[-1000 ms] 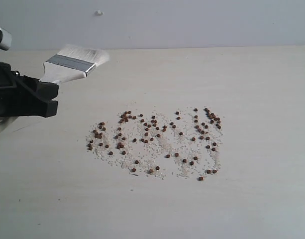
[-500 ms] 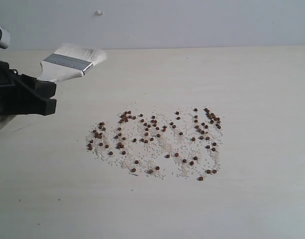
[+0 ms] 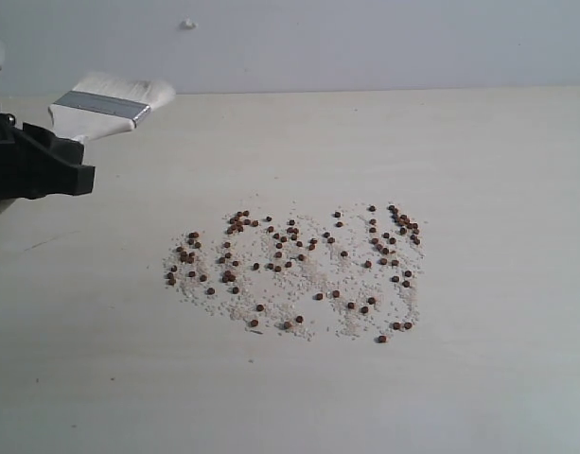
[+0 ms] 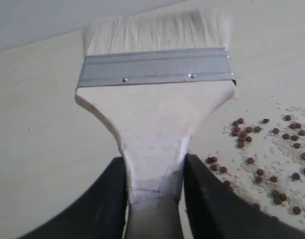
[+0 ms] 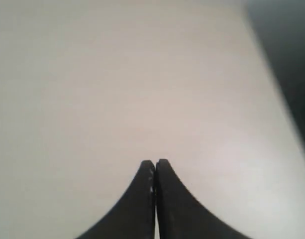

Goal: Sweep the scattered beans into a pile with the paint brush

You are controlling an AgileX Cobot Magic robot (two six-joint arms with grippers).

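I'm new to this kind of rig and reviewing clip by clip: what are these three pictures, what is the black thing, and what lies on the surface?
This is a two-armed robot. One camera off the arms shows the whole table. The other two cameras sit on the wrists. The left gripper, two black fingers, is closed on the handle of a paint brush, off to the side of the beans. The beans lie scattered among whitish crumbs, not yet in a pile. The right gripper is shut and empty.

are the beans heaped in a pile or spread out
Spread out. The beans lie singly and in small clusters across a wide patch of the table, among whitish crumbs; no single heap shows.
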